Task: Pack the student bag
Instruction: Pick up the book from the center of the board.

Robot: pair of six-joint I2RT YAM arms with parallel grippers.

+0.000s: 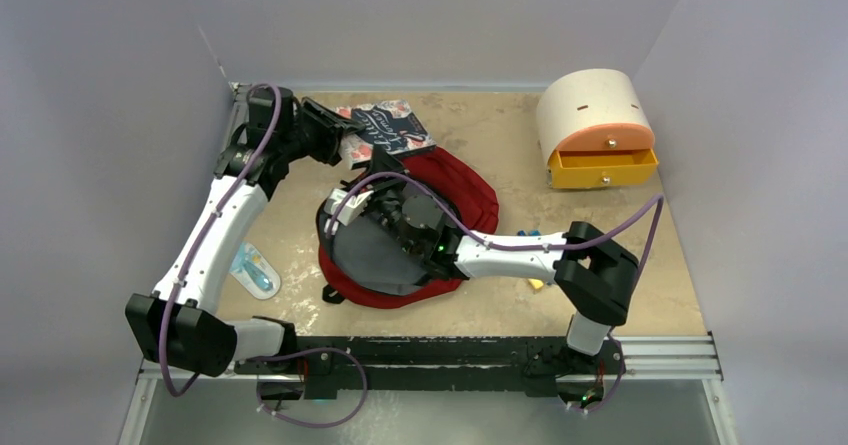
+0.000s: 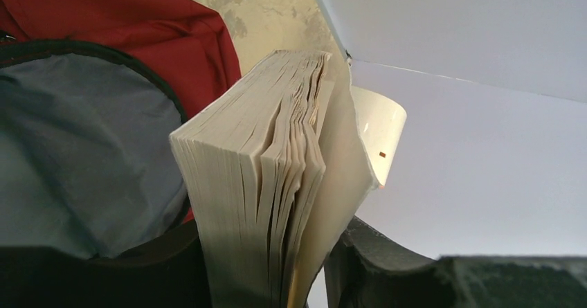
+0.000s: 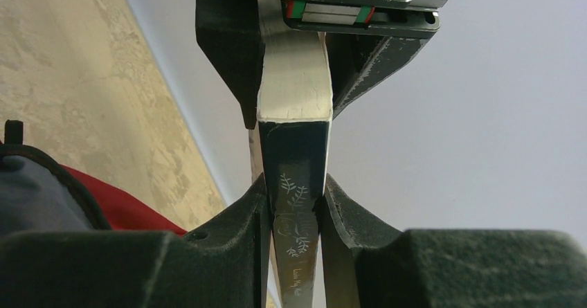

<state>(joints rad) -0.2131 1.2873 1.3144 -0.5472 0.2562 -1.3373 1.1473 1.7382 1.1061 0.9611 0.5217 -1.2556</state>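
A thick paperback book (image 1: 390,125) with a dark, flower-patterned cover hangs tilted just behind the student bag (image 1: 465,190). The bag is dark red and lies open, its grey lining (image 1: 375,255) showing. My left gripper (image 1: 340,140) is shut on the book's left end; in the left wrist view the cream page block (image 2: 256,183) stands between its jaws (image 2: 266,280), with the bag's lining (image 2: 76,149) to the left. My right gripper (image 1: 385,165) is shut on the book's dark spine (image 3: 297,156), its fingers (image 3: 294,211) pressed on both sides. The left gripper (image 3: 325,3) shows at the book's far end.
A cream-and-orange rounded drawer box (image 1: 595,125) stands at the back right with its yellow drawer pulled out; it also shows in the left wrist view (image 2: 377,135). A blue-and-white item (image 1: 255,270) lies at the left. A small yellow item (image 1: 535,283) lies under the right arm.
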